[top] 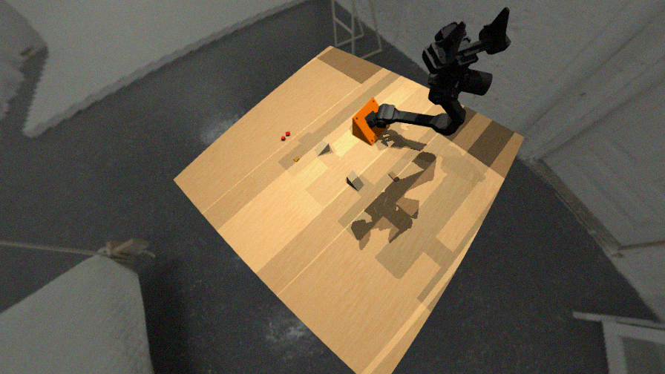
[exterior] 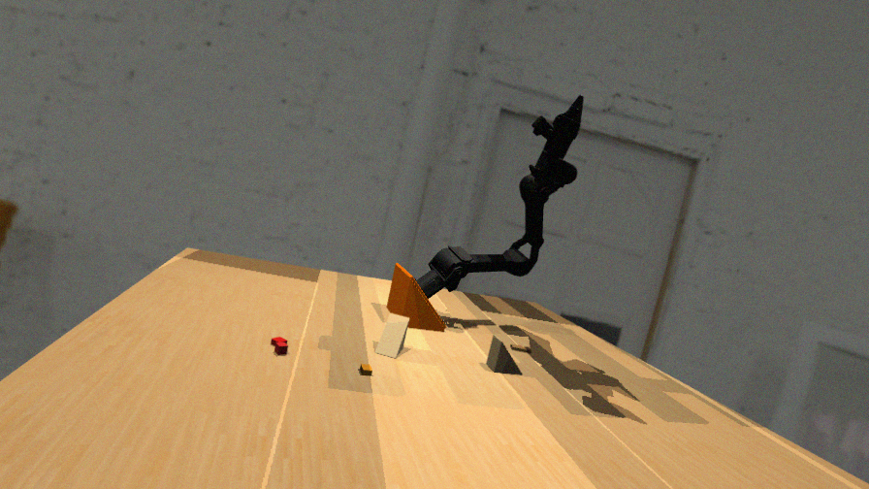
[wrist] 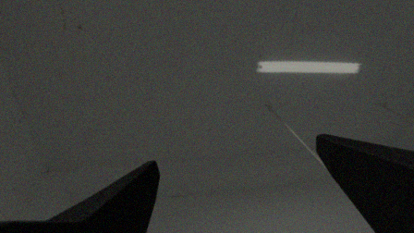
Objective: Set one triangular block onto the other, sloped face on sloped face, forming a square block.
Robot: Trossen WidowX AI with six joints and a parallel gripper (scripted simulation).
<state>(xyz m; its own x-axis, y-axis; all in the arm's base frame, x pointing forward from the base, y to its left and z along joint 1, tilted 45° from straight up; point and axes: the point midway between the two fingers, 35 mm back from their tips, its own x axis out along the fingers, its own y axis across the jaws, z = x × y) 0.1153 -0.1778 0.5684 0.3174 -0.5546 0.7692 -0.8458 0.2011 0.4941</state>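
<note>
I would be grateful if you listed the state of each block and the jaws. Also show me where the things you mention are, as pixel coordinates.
Jaws (top: 484,28): open, raised above the table, nothing between them.
Pale triangular block (top: 323,149) (exterior: 393,336): resting on the table, unstacked.
Grey triangular block (top: 355,181) (exterior: 502,357): resting on the table, unstacked.
</note>
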